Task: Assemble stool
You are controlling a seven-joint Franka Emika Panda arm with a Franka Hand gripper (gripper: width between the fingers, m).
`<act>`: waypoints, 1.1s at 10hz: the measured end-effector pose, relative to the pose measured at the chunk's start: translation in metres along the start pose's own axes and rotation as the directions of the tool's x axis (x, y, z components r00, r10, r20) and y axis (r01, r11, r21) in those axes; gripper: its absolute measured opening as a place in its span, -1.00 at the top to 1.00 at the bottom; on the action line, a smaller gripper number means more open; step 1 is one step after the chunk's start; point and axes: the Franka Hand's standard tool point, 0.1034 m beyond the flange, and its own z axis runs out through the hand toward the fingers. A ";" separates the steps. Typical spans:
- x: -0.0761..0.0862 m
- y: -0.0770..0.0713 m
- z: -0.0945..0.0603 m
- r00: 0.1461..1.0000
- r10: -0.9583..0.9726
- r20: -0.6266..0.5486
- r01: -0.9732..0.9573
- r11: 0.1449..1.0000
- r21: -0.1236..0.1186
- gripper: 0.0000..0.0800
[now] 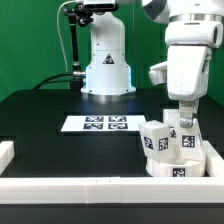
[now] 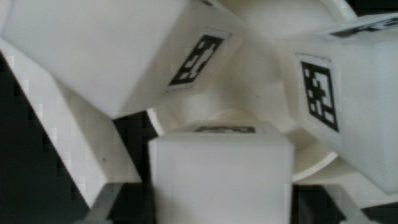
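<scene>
The stool's round seat disc lies at the exterior view's right, near the front rail. Three white tagged legs stand on or against it: one leg leans at the left, another leg is under my gripper. In the wrist view my gripper has its two dark fingers against both sides of a white leg, so it is shut on that leg. Behind it a second tagged leg lies tilted, a third leg shows a tag, and the disc's rim curves beside the held leg.
The marker board lies flat in the middle of the black table. A long white border rail runs along the front edge, and another rail sits at the left. The robot's base stands at the back.
</scene>
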 end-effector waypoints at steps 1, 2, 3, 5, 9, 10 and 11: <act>0.000 0.000 0.000 0.998 0.059 0.000 -0.059 0.998 0.000 0.15; 0.000 0.000 0.000 0.993 0.120 0.000 -0.120 0.993 0.000 0.15; 0.000 0.000 0.000 0.979 0.204 0.000 -0.204 0.979 0.000 0.15; 0.000 0.000 0.000 0.949 0.314 0.000 -0.314 0.949 0.000 0.14; 0.001 -0.001 0.000 0.771 0.637 -0.005 -0.637 0.771 0.006 0.14; 0.002 -0.002 0.000 0.713 0.701 -0.008 -0.701 0.713 0.010 0.14; 0.003 -0.003 0.000 0.624 0.781 -0.007 -0.781 0.624 0.019 0.14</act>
